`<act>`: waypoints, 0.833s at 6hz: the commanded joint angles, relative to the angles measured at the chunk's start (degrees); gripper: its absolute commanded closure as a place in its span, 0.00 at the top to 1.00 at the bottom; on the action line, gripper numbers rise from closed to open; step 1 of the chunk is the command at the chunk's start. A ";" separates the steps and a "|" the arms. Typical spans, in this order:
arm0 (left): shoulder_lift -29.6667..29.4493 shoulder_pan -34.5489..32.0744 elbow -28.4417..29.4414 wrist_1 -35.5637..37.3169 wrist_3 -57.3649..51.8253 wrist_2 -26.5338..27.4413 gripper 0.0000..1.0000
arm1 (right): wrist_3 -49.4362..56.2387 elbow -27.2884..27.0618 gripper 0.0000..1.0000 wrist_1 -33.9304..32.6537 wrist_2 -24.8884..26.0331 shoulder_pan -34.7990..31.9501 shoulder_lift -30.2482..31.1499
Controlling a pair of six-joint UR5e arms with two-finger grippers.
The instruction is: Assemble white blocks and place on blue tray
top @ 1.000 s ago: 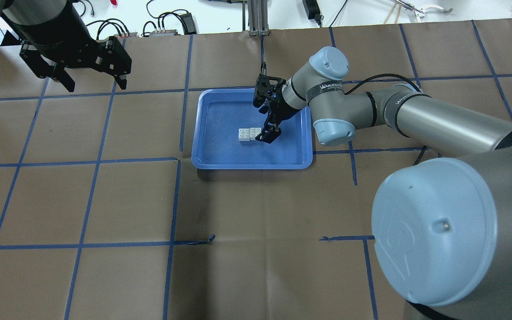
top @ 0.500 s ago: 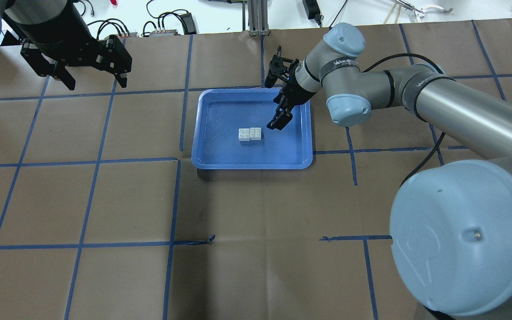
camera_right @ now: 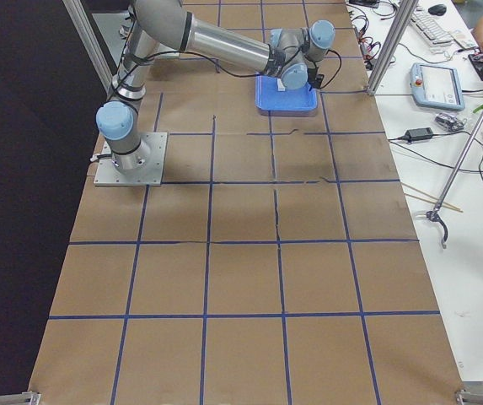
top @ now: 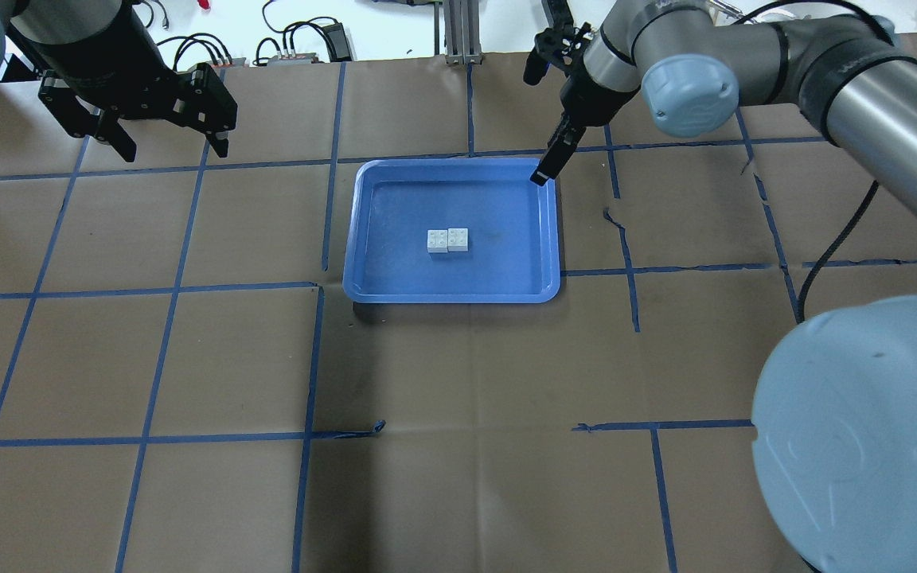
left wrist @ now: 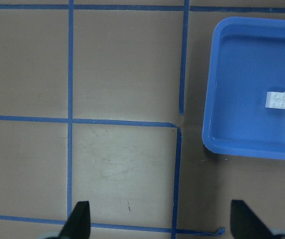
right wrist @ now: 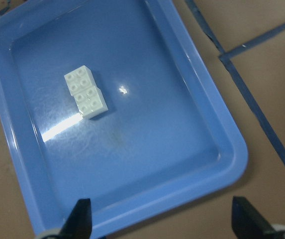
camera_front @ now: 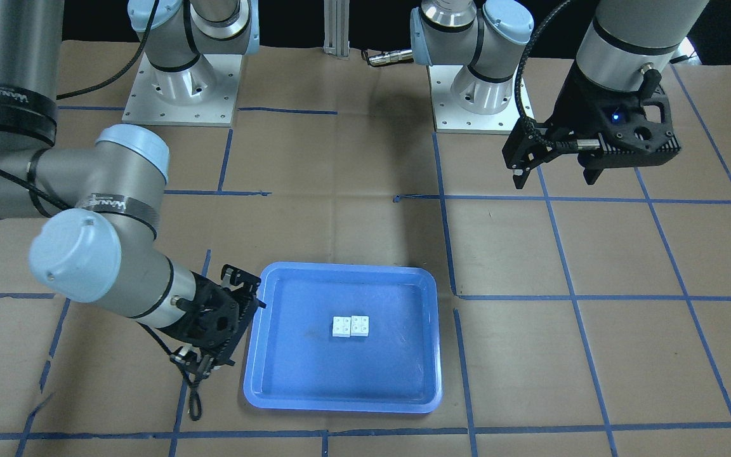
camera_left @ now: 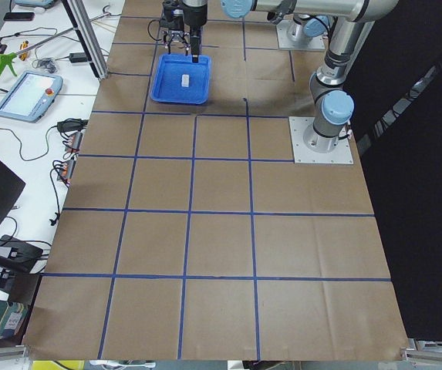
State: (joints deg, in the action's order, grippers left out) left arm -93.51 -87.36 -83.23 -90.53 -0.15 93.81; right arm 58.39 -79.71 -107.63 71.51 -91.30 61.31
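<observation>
Blocks [top: 448, 240]: side by side, touching, near middle of tray [top: 395, 267], nothing holding them. Right tool [top: 540, 175]: jaws spread wide, empty; a second ago beside blocks, now lifted back over tray's far right corner. Means release done, blocks delivered; whether truly locked together, cannot tell. Left tool [top: 173, 150]: far left above table [top: 458, 382], wide open, empty, unmoved.

White blocks [top: 447, 240] touching side by side, centre of blue tray [top: 506, 267].
</observation>
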 commanded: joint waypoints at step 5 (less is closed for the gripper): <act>0.00 0.00 0.00 0.00 -0.11 0.32 0.99 | -38.22 1.66 1.00 21.40 13.83 3.33 16.80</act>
State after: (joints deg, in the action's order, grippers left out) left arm -93.51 -87.36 -83.24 -90.53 -0.26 94.08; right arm 25.05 -78.11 -88.34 85.01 -87.90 75.72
